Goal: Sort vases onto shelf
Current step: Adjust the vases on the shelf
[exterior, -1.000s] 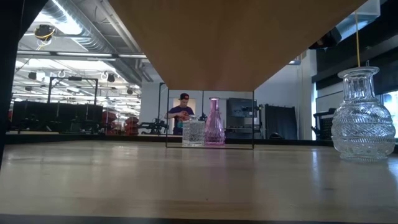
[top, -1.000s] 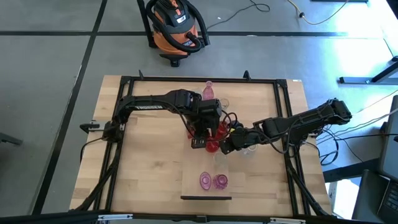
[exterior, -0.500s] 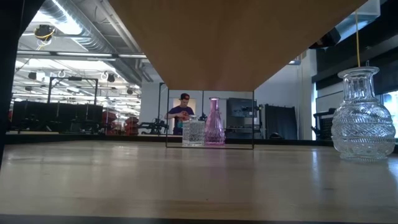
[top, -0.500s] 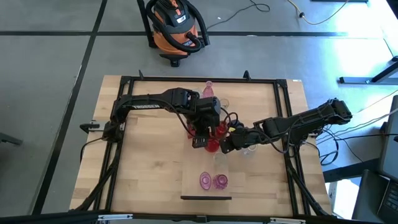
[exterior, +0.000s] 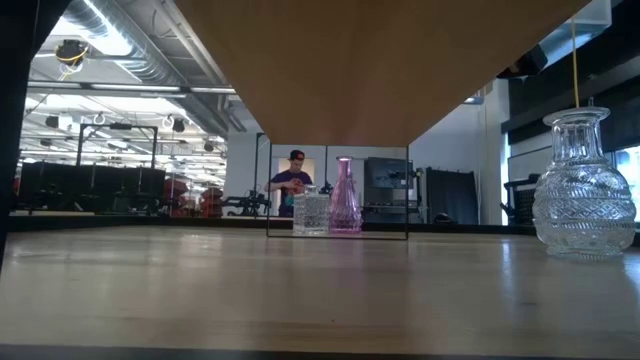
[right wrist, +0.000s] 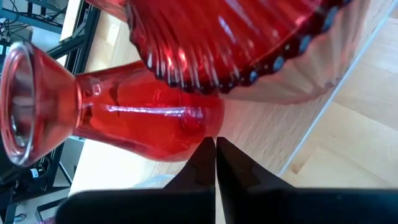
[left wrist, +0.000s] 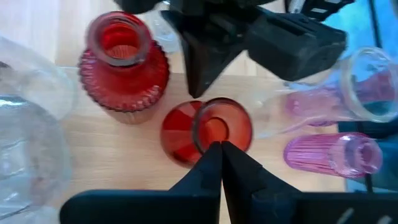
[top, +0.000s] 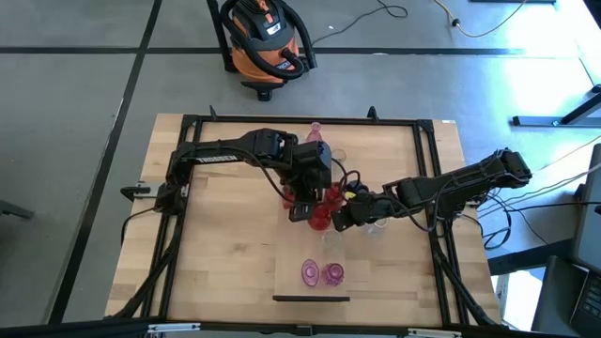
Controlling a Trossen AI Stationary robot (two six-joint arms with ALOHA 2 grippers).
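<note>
We saw both grippers clenched empty at frame center: left gripper [left wrist: 221,147] over a red vase [left wrist: 208,129], right gripper [right wrist: 215,144] beside another red vase [right wrist: 124,118].

This is a robotics lab or industrial workshop hall: the wooden table [top: 216,235] in a black frame stands on a bare grey concrete floor [top: 75,113], with an orange shop vacuum [top: 266,38] and loose cables [top: 394,13] beside it. Across the table, the low view shows exposed silver ceiling ducts [exterior: 130,45], strip lights, rows of dark equipment and a person [exterior: 290,182] at a workstation
</note>
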